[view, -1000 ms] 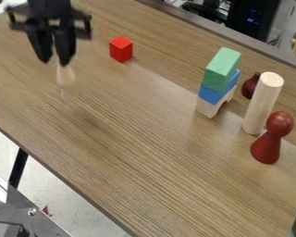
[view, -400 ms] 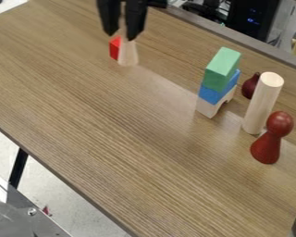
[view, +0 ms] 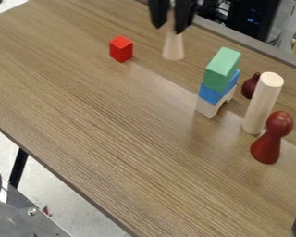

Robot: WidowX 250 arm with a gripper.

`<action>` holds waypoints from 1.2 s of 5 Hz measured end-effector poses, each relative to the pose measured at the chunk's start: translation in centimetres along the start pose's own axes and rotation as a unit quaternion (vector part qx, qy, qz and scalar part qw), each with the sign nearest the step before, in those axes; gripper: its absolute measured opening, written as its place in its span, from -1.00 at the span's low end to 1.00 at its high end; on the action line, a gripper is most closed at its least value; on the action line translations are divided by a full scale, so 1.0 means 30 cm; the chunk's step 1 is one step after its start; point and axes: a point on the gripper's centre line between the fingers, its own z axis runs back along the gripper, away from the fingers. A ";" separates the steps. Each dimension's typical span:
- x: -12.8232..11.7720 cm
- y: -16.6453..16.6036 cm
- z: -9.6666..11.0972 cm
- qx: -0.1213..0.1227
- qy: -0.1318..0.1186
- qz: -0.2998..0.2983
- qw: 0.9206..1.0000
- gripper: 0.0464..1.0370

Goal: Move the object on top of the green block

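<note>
In the camera view, the gripper [view: 169,26] grasps the pale flared piece [view: 173,48] near the top edge, apart from the green block [view: 223,67]. That block tops a blue block [view: 216,94] on a pale arch [view: 208,109], all on the wooden table [view: 113,125]; beyond the table's far edge is a black case with blue lights [view: 255,30].

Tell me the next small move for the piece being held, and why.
Probably shift the pale wooden piece sideways, held high, until it is over the green block. The end effector grips it upright, but it hangs beside the stack, where the green block sits atop the blue block.
</note>
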 end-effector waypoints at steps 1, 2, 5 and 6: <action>0.049 -0.052 -0.004 -0.007 -0.008 -0.018 1.000 -0.42; 0.099 -0.074 -0.034 -0.005 -0.011 -0.023 1.000 -0.42; 0.163 -0.125 -0.055 -0.008 -0.021 -0.027 0.999 -0.42; 0.164 -0.134 -0.056 -0.009 -0.023 -0.029 0.999 -0.42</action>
